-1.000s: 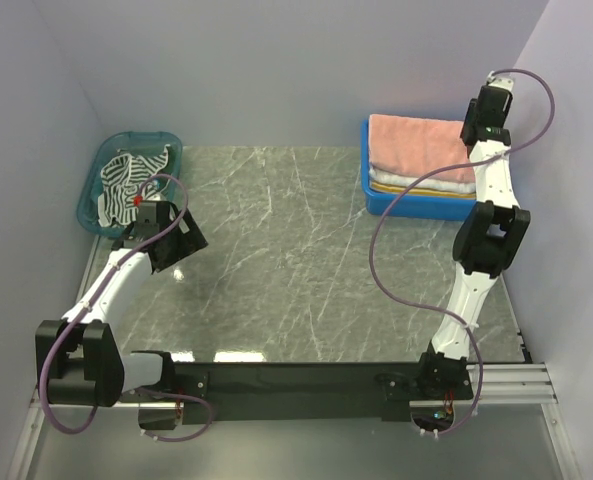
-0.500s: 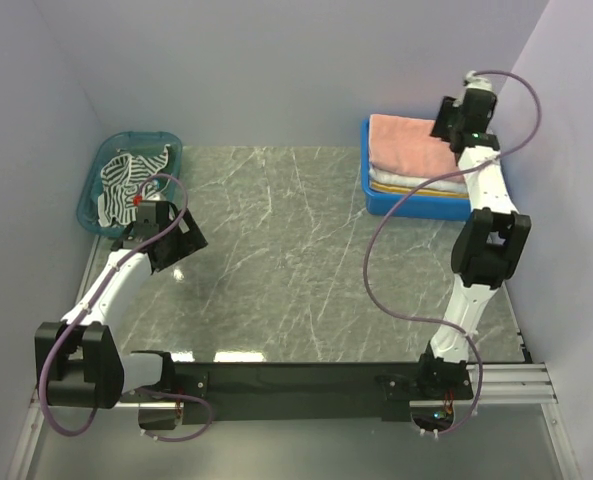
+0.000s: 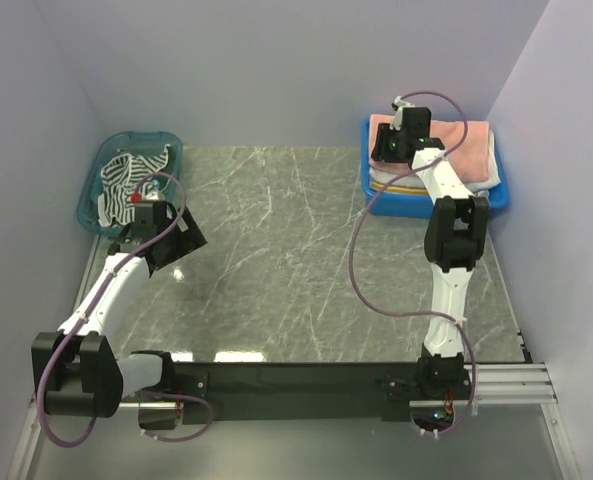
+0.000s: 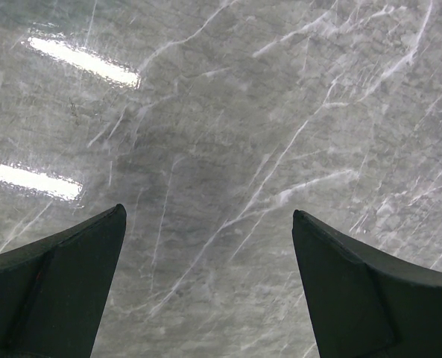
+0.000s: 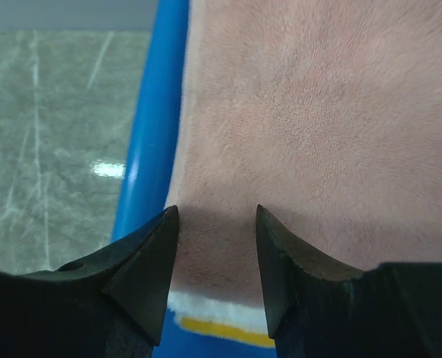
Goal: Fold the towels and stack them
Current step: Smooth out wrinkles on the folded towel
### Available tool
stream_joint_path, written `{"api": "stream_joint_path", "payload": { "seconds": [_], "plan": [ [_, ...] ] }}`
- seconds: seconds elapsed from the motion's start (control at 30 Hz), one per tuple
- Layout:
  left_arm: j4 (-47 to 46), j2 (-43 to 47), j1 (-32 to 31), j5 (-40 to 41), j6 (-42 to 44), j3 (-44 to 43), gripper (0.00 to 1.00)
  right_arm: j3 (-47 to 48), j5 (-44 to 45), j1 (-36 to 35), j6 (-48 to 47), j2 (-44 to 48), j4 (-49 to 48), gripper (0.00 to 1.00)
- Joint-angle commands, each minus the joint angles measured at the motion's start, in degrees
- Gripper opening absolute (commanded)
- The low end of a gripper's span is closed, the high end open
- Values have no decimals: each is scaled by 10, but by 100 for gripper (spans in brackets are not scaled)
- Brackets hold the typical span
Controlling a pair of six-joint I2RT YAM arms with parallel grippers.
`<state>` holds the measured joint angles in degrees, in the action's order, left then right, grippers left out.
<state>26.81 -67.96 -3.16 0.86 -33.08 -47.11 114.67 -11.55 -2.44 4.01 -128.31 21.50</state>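
Grey veined marble counter (image 3: 296, 260). Rear left: teal plastic basket (image 3: 91, 185), containing one crumpled dark-and-white striped towel (image 3: 126, 180). Rear right: blue plastic tray (image 5: 157, 112), containing one folded salmon pink towel (image 5: 302, 112) on top of a folded white towel and a yellow one beneath it, of which only the edges show. Left gripper (image 4: 207, 211): jaws spread wide, empty, over bare counter near the basket. Right gripper (image 5: 215, 210): jaws partly apart, empty, over the pink towel's edge by the tray wall.
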Motion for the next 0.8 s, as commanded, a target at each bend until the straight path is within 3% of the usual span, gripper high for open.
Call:
{"api": "stream_joint_path", "payload": {
  "seconds": [0.0,0.23,0.47,0.77],
  "plan": [
    [-15,16,3,-15,14,-1,99,67,-14,9,8,-45,94,52],
    [-16,20,3,-17,14,1,99,-25,-13,9,22,-4,116,52],
    [-15,20,3,-17,15,1,99,-35,-30,9,28,24,94,52],
    [-15,19,3,-17,16,2,99,-81,54,56,76,147,-51,58]
  ]
}}
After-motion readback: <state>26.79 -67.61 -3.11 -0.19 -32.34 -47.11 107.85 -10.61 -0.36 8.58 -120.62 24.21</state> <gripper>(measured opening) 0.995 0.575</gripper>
